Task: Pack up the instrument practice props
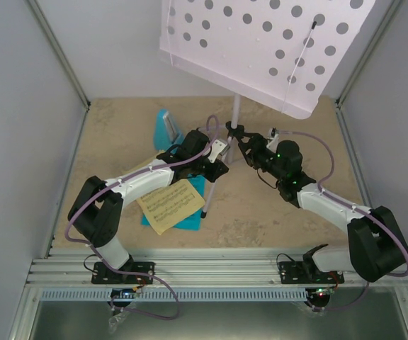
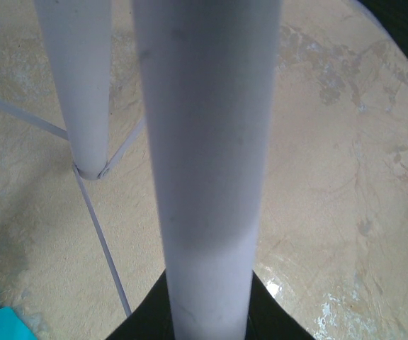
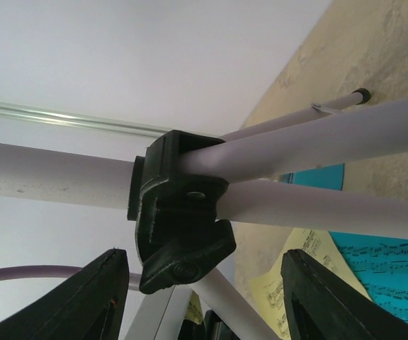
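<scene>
The pale lilac music stand stands at the back, with its round-holed desk (image 1: 261, 42) over its pole (image 1: 236, 110). My left gripper (image 1: 218, 161) is shut on one tripod leg (image 2: 207, 177), and this tube runs straight out from between the jaws (image 2: 207, 322). My right gripper (image 1: 243, 144) is open at the black hub. Its fingers (image 3: 98, 304) stand either side of the hub's knob (image 3: 183, 244) without touching it. The blue metronome (image 1: 167, 127) stands left of the stand. The yellow sheet (image 1: 167, 204) lies on the cyan sheet (image 1: 192, 218) under my left arm.
Grey walls close in the sandy table (image 1: 275, 212) on the left, back and right. A second tripod leg (image 2: 76, 85) and thin braces (image 2: 101, 241) spread close to my left gripper. The aluminium rail (image 1: 211, 273) carrying both arm bases runs along the near edge.
</scene>
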